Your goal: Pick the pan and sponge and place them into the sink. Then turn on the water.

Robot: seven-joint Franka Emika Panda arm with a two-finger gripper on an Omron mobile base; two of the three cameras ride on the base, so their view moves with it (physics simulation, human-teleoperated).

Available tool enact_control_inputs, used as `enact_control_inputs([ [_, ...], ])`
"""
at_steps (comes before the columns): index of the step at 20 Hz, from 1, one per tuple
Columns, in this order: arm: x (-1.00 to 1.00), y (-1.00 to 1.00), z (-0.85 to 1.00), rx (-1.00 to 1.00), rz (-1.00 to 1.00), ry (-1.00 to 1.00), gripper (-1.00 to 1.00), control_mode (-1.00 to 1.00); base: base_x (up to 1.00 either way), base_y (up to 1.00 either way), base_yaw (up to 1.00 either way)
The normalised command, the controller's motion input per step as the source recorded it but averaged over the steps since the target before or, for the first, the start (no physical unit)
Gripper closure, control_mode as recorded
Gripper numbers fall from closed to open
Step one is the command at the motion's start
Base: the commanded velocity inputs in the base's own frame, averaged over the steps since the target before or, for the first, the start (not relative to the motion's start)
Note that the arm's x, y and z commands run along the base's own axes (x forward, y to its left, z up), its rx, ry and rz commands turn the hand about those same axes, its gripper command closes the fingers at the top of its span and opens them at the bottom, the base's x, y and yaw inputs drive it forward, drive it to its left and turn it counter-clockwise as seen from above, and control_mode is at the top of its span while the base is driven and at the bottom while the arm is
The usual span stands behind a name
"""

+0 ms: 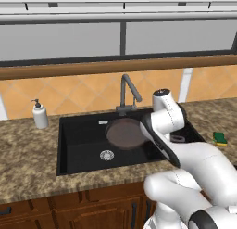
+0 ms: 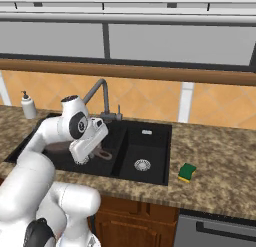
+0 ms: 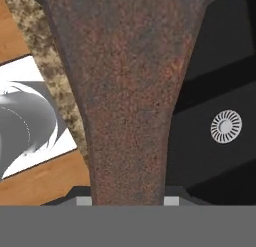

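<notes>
A speckled brown granite bench (image 1: 28,149) runs across the scene under an orange tiled backsplash (image 1: 83,91), with a wooden ledge and grey window panels above it and wooden cabinet fronts below. Set into the bench is the black double-basin sink (image 1: 76,144), its large basin toward the left and the smaller one toward the right, each with a round metal drain (image 2: 142,165). The grey angular faucet (image 1: 127,91) rises from the sink's back edge, its spout reaching over the basins; no stream shows under it. A white soap dispenser (image 1: 40,114) stands on the bench beside the sink's back left corner.

The bench lies bare in front of the sink and along its left side, and a wide stretch is open to the right of the sink.

The pan (image 1: 126,133), round, shallow and rusty brown-grey, is held up in the air over the large basin, toward its right back part. Its long handle (image 3: 130,91) points toward the divider between the basins, and in the hand view the mottled brown handle runs straight up the middle. The gripper (image 2: 97,152) is at that handle, its jaws pinching it close to the small dark finger tips (image 3: 84,201).

The sponge (image 2: 188,172), yellow with a green top, lies flat on the bench just right of the sink's front right corner, well apart from the pan and the arm.
</notes>
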Motion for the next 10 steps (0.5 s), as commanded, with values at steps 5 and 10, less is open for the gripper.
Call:
enact_control_inputs([
  [5,0.00,0.83,0.00,0.00,0.00,0.01,1.00,-1.00,0.00,0.00,0.00],
  [10,0.03,0.85,0.00,0.00,-0.01,0.03,1.00,-1.00,0.00,0.00,0.00],
])
